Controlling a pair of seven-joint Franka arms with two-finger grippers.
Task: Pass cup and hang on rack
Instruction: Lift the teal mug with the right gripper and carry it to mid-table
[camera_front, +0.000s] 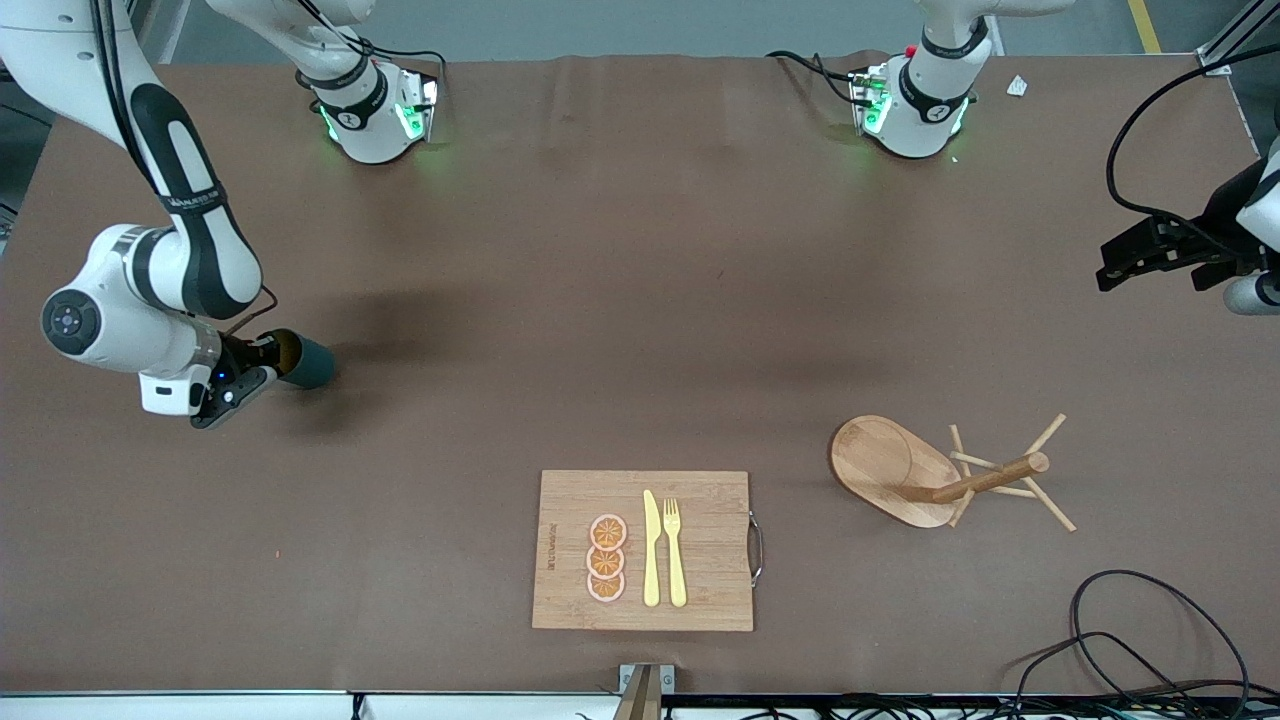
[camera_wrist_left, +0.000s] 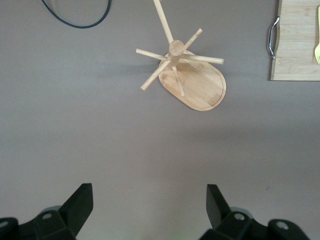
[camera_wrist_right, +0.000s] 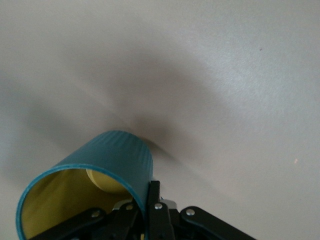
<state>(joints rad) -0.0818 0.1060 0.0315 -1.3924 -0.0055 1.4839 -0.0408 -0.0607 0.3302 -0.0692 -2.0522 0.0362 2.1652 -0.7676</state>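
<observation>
The cup (camera_front: 305, 362) is held by its rim in the right gripper (camera_front: 262, 371), whose fingers (camera_wrist_right: 152, 200) are pinched on the wall, one inside the yellow interior and one outside. It is seen at the right arm's end of the table, low over the brown table (camera_front: 640, 300), though it cannot be told whether its base touches the surface. Its long axis is tilted, the closed base pointing away from the gripper and toward the table's middle, the mouth turned back toward the wrist. The left gripper (camera_front: 1150, 262) is held in the air at the left arm's end, spread wide and empty, and that arm waits. A hand-over is judged to come next, and the wide span of table between the two grippers has to be closed first. The rack (camera_front: 940, 472) stands almost below the left gripper, so the left arm is much the nearer to it. The cutting board (camera_front: 645, 550), with knife, fork and fruit slices, lies aside from the line between the grippers and is not judged an obstacle.
</observation>
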